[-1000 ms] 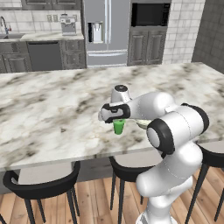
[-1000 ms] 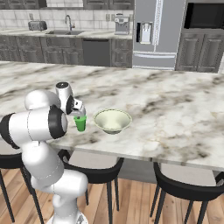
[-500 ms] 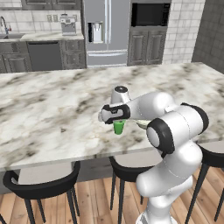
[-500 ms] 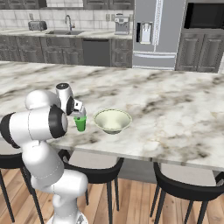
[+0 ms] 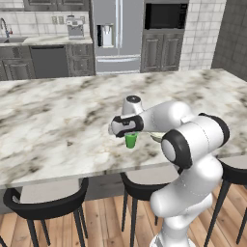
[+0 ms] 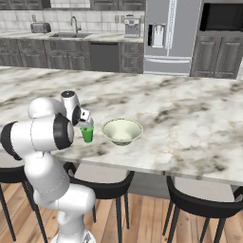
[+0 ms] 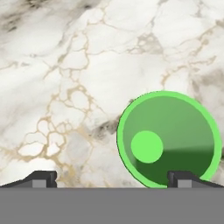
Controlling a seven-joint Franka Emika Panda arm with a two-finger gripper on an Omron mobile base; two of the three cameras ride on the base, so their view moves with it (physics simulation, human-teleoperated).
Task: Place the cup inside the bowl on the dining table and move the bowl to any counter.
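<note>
Right now the gripper (image 7: 112, 178) is hanging just above the cup (image 7: 167, 139) with its jaws spread wide and nothing between them. Seen from the hand camera, the two dark fingertips (image 7: 40, 178) are standing far apart, and the cup is sitting off toward the right-hand tip, so its open mouth and bright round bottom are showing from above rather than lying centred between the tips.

From the left base camera, the cup (image 5: 130, 140) is standing upright on the dining table (image 5: 58, 125), near its near edge, directly under the dark hand of the arm. From the right base camera, the cup (image 6: 87, 134) is standing just left of the bowl (image 6: 122, 131), the two close together but not touching. The bowl is resting on the dining table (image 6: 190, 118), upright and empty. Black stools (image 6: 102, 187) are tucked under the table's near edge. The counter (image 6: 71, 35) is running along the far wall.
</note>
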